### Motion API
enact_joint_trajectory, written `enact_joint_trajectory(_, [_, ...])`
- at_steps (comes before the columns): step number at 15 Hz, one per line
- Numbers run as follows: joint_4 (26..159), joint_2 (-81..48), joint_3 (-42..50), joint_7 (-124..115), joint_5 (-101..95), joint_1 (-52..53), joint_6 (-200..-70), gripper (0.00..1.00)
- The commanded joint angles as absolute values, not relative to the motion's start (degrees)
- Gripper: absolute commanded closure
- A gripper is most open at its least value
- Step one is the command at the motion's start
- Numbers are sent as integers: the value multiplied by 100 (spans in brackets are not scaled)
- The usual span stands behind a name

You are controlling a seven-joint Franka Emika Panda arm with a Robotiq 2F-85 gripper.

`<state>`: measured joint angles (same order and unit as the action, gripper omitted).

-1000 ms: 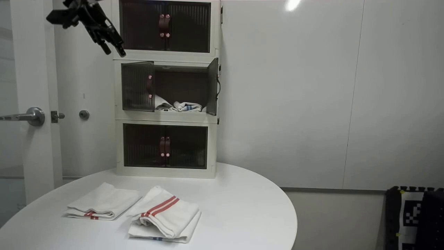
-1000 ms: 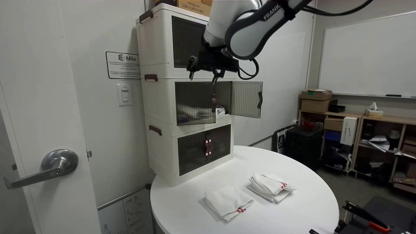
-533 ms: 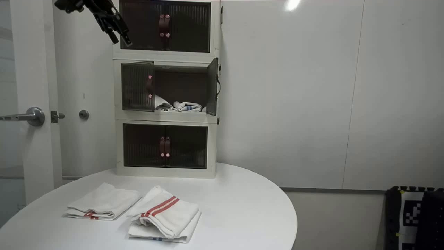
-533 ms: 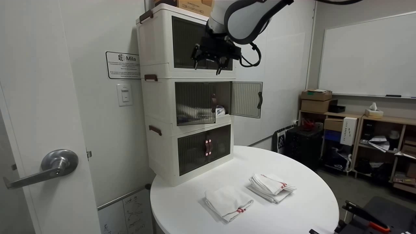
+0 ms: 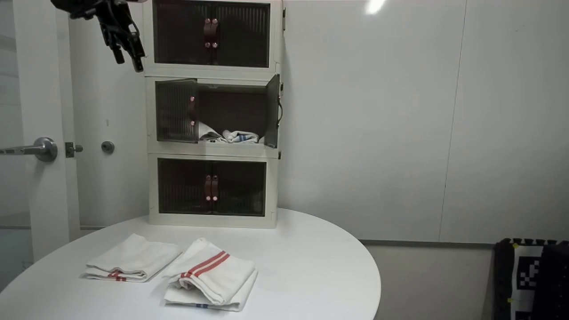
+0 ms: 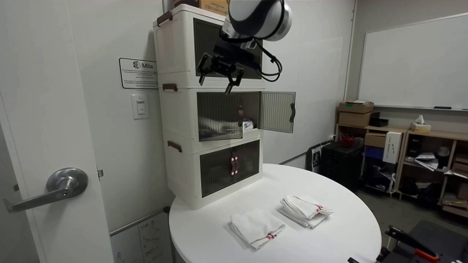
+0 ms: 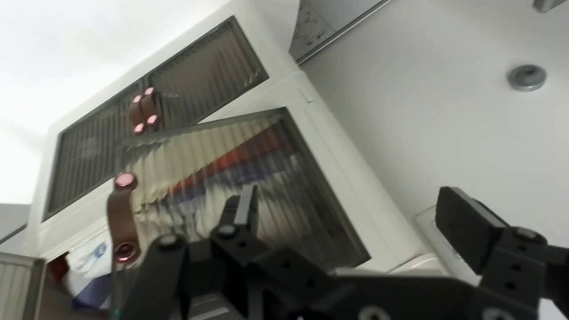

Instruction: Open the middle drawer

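Note:
The white cabinet's middle compartment has two dark ribbed doors. The right door (image 5: 273, 111) stands wide open, and also shows in an exterior view (image 6: 276, 111). The left door (image 5: 173, 111) stands part open; it also shows in the other views (image 6: 219, 117) (image 7: 222, 153). Its brown handle (image 7: 121, 218) is at the left in the wrist view. White cloths (image 5: 240, 136) lie inside the compartment. My gripper (image 5: 129, 66) is open and empty, up and left of the left door in that exterior view. It also shows in the remaining views (image 6: 215, 87) (image 7: 346, 195), touching nothing visible.
The top doors (image 5: 211, 33) and bottom doors (image 5: 212, 186) are shut. Folded white towels (image 5: 133, 258) (image 5: 213, 271) lie on the round white table (image 5: 320, 266). A room door with a metal handle (image 6: 65, 186) stands beside the cabinet. Boxes (image 6: 354, 113) stand on shelves behind.
My gripper first rose, then moved down and to the left in both exterior views, tilting as it went. The cabinet doors and towels have not moved.

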<state>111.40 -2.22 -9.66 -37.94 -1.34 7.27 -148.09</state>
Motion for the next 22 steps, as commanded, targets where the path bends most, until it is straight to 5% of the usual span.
enact_joint_trajectory(1, [9936, -706, -1020, -2253, 1390, 763, -13748, 0])
enact_joint_trajectory(3, [9335, -903, -995, -1516, 2122, 655, -12959, 0])
enact_joint_trajectory(4, [9230, -921, -704, -2965, 523, 790, -12745, 0])
enact_joint_trajectory(13, [7329, -1895, -121, -4093, -2123, 1091, -10109, 0])
enact_joint_trajectory(22, [7599, -1788, -258, -4147, -1373, 885, -10240, 0])
